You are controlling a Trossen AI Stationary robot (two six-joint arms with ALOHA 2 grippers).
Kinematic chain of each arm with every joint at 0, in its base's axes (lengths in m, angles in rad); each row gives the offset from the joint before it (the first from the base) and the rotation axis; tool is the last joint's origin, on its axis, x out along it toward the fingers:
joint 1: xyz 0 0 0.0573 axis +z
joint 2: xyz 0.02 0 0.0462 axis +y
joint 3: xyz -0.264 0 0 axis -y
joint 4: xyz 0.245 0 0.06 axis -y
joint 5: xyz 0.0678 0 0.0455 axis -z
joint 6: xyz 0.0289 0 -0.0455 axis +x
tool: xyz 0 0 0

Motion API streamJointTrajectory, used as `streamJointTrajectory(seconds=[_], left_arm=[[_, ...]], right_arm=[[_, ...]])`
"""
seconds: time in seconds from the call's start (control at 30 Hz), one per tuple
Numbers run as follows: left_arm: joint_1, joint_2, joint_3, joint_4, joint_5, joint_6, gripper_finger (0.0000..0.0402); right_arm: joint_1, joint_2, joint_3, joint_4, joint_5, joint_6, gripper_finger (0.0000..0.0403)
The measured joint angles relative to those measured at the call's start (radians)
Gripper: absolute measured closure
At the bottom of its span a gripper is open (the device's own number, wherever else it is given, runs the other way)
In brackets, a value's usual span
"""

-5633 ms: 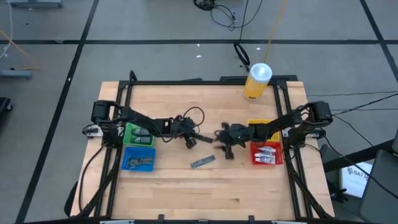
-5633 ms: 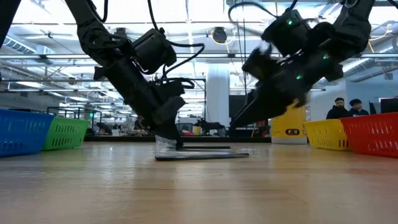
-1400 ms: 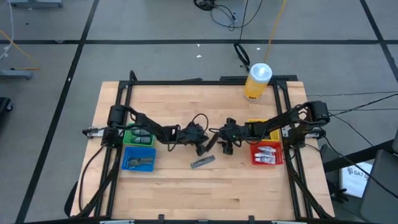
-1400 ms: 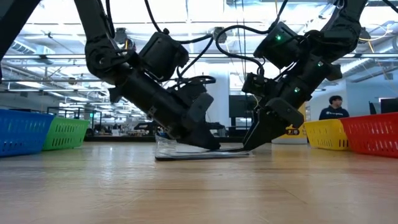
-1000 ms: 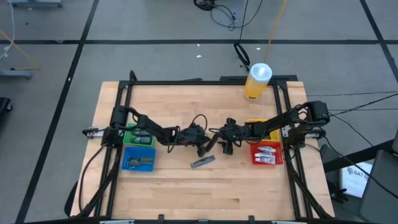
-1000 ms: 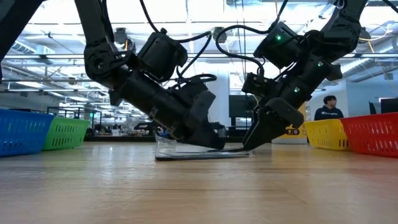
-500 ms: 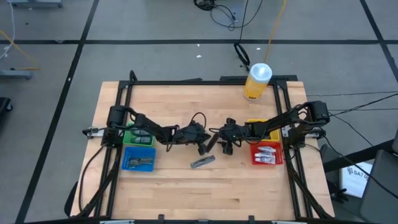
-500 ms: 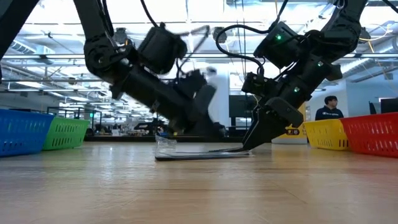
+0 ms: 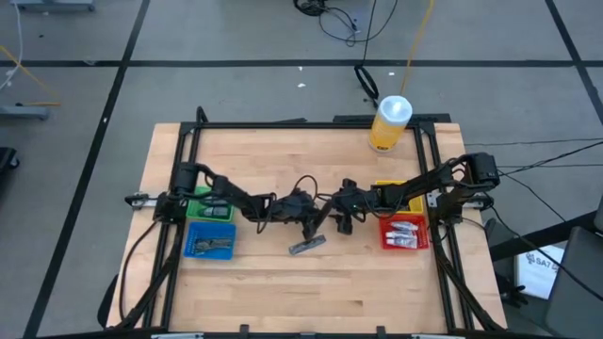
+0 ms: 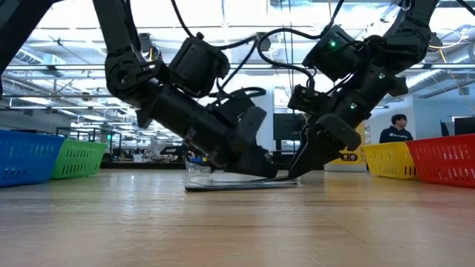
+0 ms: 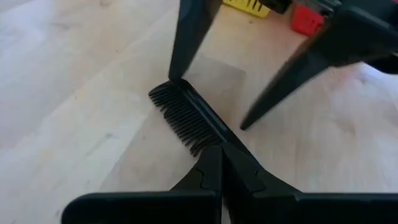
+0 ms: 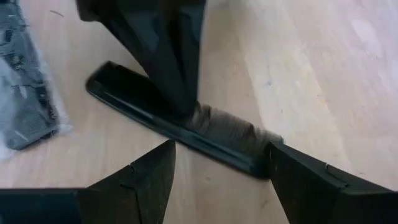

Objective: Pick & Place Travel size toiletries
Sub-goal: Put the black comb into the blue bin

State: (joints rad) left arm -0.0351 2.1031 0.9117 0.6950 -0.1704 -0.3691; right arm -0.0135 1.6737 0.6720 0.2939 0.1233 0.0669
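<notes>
A black comb (image 11: 186, 115) lies flat on the wooden table's middle, between my two grippers. My left gripper (image 11: 221, 155) is shut, its tips down on the comb. My right gripper (image 12: 214, 171) stands open over the comb's other end (image 12: 258, 163), one finger on each side; whether a finger touches it, I cannot tell. In the high view the left gripper (image 9: 313, 219) and the right gripper (image 9: 333, 215) nearly meet. A grey flat packet (image 9: 306, 245) lies alone, nearer the table's front edge. My left gripper presses its shut fingertips (image 12: 180, 102) down on the comb's spine (image 11: 214, 138), around the middle of its length. The fingers come slanting down from the table's left. The comb lies flat on the table under them.
A green bin (image 9: 209, 204) and a blue bin (image 9: 209, 240) stand at the left edge, a yellow bin (image 9: 391, 189) and a red bin (image 9: 405, 233) with white tubes at the right. A big yellow bottle (image 9: 389, 122) stands at the far edge.
My left gripper has shifted a little toward the right gripper, staying shut and low on the comb. The comb, the grey packet and my right gripper have kept their places.
</notes>
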Motion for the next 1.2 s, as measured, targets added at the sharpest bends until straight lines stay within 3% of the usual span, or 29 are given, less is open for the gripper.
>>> streamJointTrajectory(seconds=[0.27,0.47,0.63,0.8,1.03,1.2], left_arm=[[0.012,0.019,0.034,-0.094,0.014,-0.007,0.04],[0.014,0.017,0.036,-0.136,0.032,-0.005,0.0399],[0.014,0.017,0.036,-0.15,0.039,-0.006,0.04],[0.013,0.017,0.035,-0.151,0.042,-0.006,0.04],[0.014,0.018,0.033,-0.15,0.079,0.02,0.04],[0.007,0.019,0.033,-0.144,0.195,0.124,0.0398]], right_arm=[[0.0,-0.005,0.0,-0.005,-0.05,-0.005,0.0161],[0.002,-0.109,-0.001,-0.148,-0.042,-0.043,0.0161],[0.002,-0.167,-0.024,-0.165,0.088,-0.013,0.0161],[-0.013,-0.154,-0.056,-0.15,0.11,-0.012,0.017],[-0.025,-0.139,-0.118,-0.052,0.112,-0.15,0.0186],[-0.001,-0.139,-0.152,-0.008,0.111,-0.301,0.019]])
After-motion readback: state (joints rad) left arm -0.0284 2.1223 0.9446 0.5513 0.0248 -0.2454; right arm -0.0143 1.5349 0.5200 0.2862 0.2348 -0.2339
